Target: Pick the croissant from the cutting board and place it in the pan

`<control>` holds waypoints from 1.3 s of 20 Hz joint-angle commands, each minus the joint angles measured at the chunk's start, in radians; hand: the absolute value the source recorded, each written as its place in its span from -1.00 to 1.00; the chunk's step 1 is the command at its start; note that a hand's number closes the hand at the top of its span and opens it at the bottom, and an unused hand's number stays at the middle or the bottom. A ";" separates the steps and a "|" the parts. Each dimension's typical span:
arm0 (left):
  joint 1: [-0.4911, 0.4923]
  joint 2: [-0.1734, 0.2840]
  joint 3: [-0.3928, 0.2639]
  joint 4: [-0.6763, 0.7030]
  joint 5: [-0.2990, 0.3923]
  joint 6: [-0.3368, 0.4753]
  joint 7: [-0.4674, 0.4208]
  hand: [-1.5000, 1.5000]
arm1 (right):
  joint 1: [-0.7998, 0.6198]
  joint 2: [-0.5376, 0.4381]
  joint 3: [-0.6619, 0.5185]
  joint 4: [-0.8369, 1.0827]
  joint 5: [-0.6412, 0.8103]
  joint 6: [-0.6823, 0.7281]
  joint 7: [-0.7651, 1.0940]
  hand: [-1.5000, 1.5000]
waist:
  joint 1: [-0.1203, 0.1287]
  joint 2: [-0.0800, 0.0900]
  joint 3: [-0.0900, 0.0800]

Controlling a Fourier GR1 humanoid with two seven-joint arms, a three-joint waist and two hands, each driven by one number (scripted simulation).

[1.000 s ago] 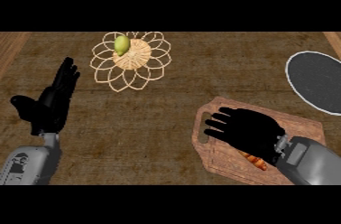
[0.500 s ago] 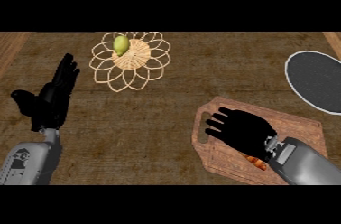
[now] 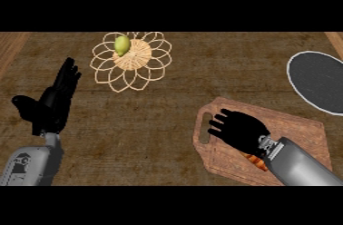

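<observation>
The right hand point(image 3: 237, 129) is lying palm-down, fingers extended, empty, on the cutting board point(image 3: 295, 124); the croissant point(image 3: 255, 160) is peeking out beneath its wrist.

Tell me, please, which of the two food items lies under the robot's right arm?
The orange croissant, peeking out below the right hand on the cutting board. The other, a yellow-green fruit, sits apart in the wicker basket.

Two grey forearms, black left hand point(image 3: 48, 108) and right hand point(image 3: 240, 130).
</observation>
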 commanded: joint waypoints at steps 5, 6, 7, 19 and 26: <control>0.053 -0.013 0.002 -0.078 -0.015 -0.006 0.032 0.00 | 0.055 0.014 0.002 0.027 0.071 0.015 -0.049 -1.00 | 0.000 -0.001 0.000; -0.061 -0.017 0.010 0.041 -0.032 0.000 0.008 0.00 | 0.027 0.041 0.029 0.068 0.085 0.006 -0.059 1.00 | -0.004 0.001 0.000; -0.007 0.001 0.012 -0.003 -0.017 -0.022 0.013 0.00 | 0.020 0.001 0.037 0.076 0.047 0.007 -0.130 1.00 | 0.001 0.001 0.000; 0.014 -0.007 0.037 -0.018 -0.027 -0.009 0.016 0.00 | 0.111 0.117 -0.144 0.078 0.006 -0.064 -0.008 1.00 | -0.032 -0.003 0.000; 0.086 0.005 0.073 -0.041 -0.010 -0.004 0.003 0.00 | 0.306 0.374 -0.537 0.006 -0.151 -0.164 0.363 1.00 | -0.086 -0.015 0.000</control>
